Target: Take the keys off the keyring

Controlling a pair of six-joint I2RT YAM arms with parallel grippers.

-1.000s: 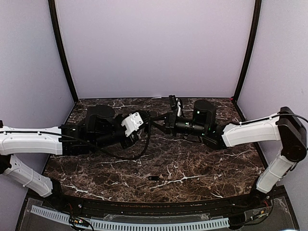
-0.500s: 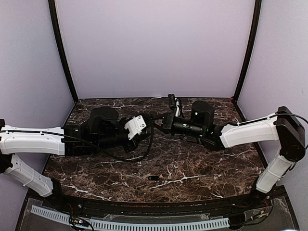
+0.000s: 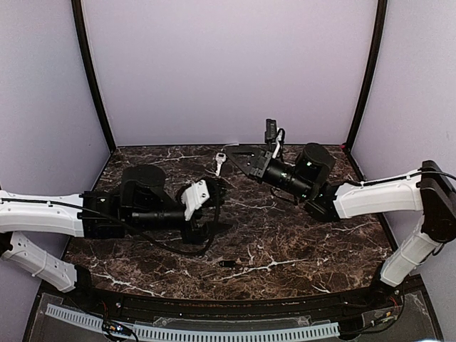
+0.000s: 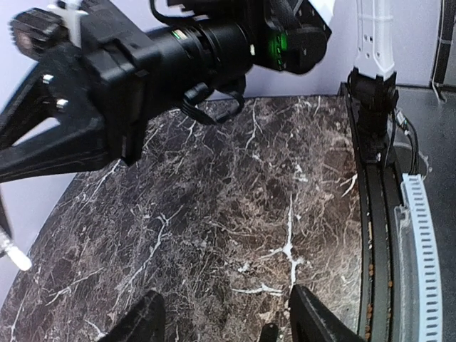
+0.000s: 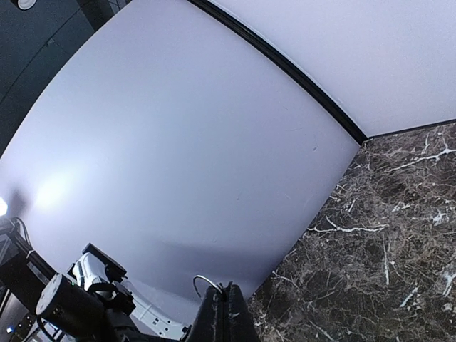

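The left pincer is held well above the dark marble counter with its jaws apart. In its own wrist view only the two finger stubs show at the bottom edge, with a small dark object on the counter between them; the rest of the fingers is cut off there.

Beyond and above the left pincer, the right pincer is lifted off the counter with its fingers pressed together. Its wrist view shows the closed tips clamped on the keyring, of which only a thin wire arc pokes out to the left of the fingers. The rest of the ring is hidden between them.

From above, a small pale hanging key dangles under the right pincer's tip, just past the left pincer. Its join to the ring is too small to make out, and the ring itself cannot be seen in that view.

On the near side of the left pincer, toward the arm bases, a loose key lies on the counter as a tiny dark oblong with a glint. Its shape is hard to read.

In the left wrist view the right arm's dark body fills the upper left, and a pale sliver at the left edge is too cropped to identify.
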